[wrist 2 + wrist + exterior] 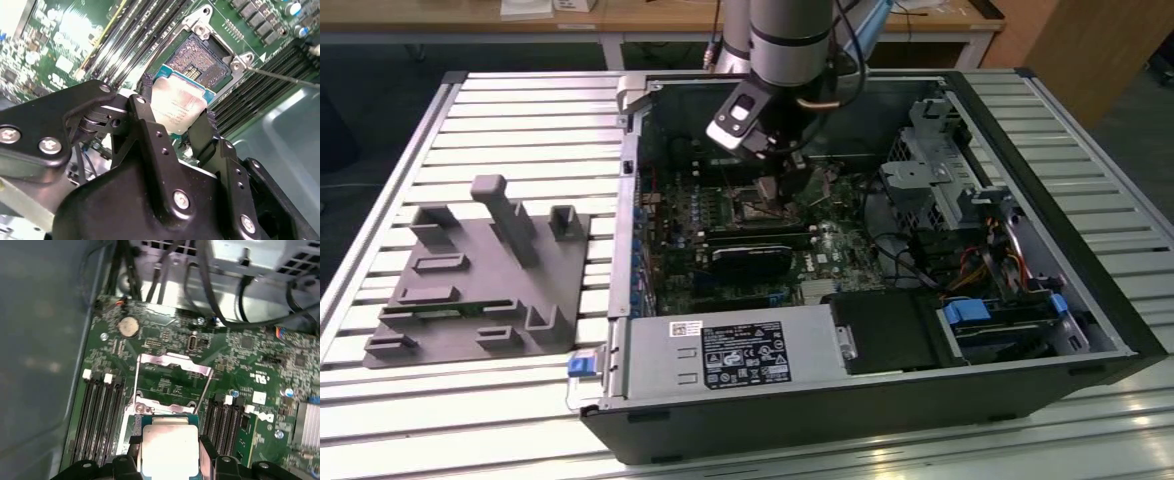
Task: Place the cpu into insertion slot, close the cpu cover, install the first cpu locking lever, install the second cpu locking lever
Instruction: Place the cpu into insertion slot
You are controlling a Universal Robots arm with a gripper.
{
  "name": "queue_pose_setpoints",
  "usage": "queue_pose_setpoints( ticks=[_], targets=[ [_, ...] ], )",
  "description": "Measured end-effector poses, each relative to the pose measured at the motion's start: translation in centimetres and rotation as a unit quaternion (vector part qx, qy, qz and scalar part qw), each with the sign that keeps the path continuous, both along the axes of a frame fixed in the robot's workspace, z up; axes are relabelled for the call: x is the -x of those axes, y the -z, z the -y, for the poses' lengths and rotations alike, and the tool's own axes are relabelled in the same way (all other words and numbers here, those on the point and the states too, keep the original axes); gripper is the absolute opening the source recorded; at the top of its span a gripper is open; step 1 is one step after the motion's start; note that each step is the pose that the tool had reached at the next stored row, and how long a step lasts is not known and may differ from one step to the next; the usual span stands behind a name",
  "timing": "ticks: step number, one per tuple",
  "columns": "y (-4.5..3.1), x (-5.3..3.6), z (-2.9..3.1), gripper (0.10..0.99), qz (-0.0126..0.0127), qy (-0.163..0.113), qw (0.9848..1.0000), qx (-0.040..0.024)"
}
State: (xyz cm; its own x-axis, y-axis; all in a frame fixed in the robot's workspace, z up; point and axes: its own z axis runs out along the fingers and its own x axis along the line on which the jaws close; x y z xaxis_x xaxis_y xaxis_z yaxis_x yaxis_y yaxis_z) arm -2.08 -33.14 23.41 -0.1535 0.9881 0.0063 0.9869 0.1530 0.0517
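- Gripping the cpu [176, 100] by two opposite edges, the claw [177, 107] is clenched on it. Its black fingers [204, 131] pinch only the sides, so the pale metal face looks up and the underside is free to meet the socket.
- Held like this, the cpu hangs just above the insertion slot [202, 55] and is not yet seated. In the second wrist view it overlaps one edge of the slot, and the dark centre lies bare beyond it.
- The cpu cover [172, 364] stands swung up on its hinge, with green board showing through its window. That leaves the slot uncovered from above.
- A thin locking lever [280, 76] sticks out to one side of the slot, unlatched. This is probably why the cover can stand open.
- The green circuit board [260, 355] surrounds the slot, with rows of black memory slots [97, 415] on both sides. With so little room, a grip from overhead looks the sensible one.
- In the exterior view the arm [787, 40] reaches down into the open computer case [881, 400]. The case lies on its side on the slatted counter [520, 110], so the board faces up and can be reached.
- A grey fixture [480, 270] sits on the counter beside the case, at the exterior view's left, out of the arm's way.
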Motion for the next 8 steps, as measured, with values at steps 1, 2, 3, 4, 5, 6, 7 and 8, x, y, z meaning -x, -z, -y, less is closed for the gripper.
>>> queue_pose_setpoints(
  ticks=[1,2,3,4,5,6,7,8],
  targets=[
    [0.02,0.00,0.00,0.537,0.0000,0.009,1.0000,0.0000],
    [0.04,0.00,0.00,0.537,0.0000,0.018,0.9998,0.0000],
    [0.05,0.00,0.00,0.537,0.0000,0.027,0.9996,0.0001],
    [0.07,0.00,0.00,0.537,0.0000,0.036,0.9994,0.0001],
    [0.09,0.00,0.00,0.537,0.0000,0.045,0.9990,0.0001],
    [0.11,0.00,0.00,0.537,0.0000,0.055,0.9985,0.0001],
    [0.13,0.00,0.00,0.537,0.0000,0.064,0.9980,0.0001],
    [0.15,0.00,0.00,0.537,0.0000,0.072,0.9974,0.0001]
  ],
)
